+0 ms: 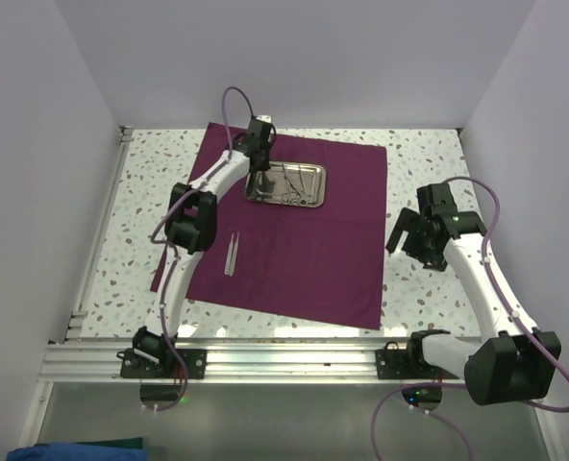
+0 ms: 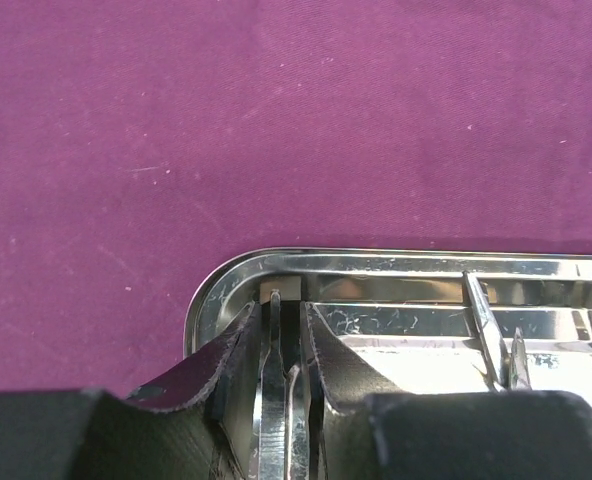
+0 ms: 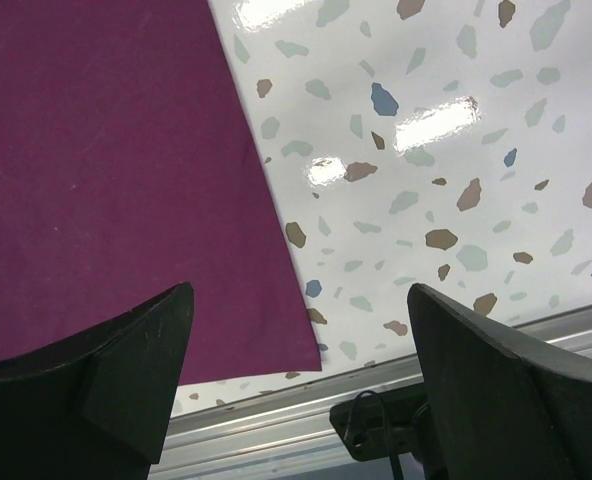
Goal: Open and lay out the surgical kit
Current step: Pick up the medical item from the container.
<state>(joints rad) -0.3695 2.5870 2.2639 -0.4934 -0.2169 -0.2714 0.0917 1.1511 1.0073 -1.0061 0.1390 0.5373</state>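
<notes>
The dark purple cloth (image 1: 304,250) lies spread flat on the table. The shiny steel tray (image 1: 286,183) sits on its far part with several thin silver instruments (image 1: 299,186) in it. Two thin silver instruments lie on the cloth left of centre. My left gripper (image 1: 262,182) is down in the tray's left end, closing on a thin silver instrument (image 2: 276,400) near the tray's corner (image 2: 216,285). More instrument tips (image 2: 488,335) show to its right. My right gripper (image 3: 296,380) is open and empty above the cloth's near right corner (image 3: 286,330).
The terrazzo table top (image 1: 424,163) shows around the cloth. An aluminium rail (image 1: 284,357) runs along the near edge, also in the right wrist view (image 3: 276,430). White walls close in the left, right and back.
</notes>
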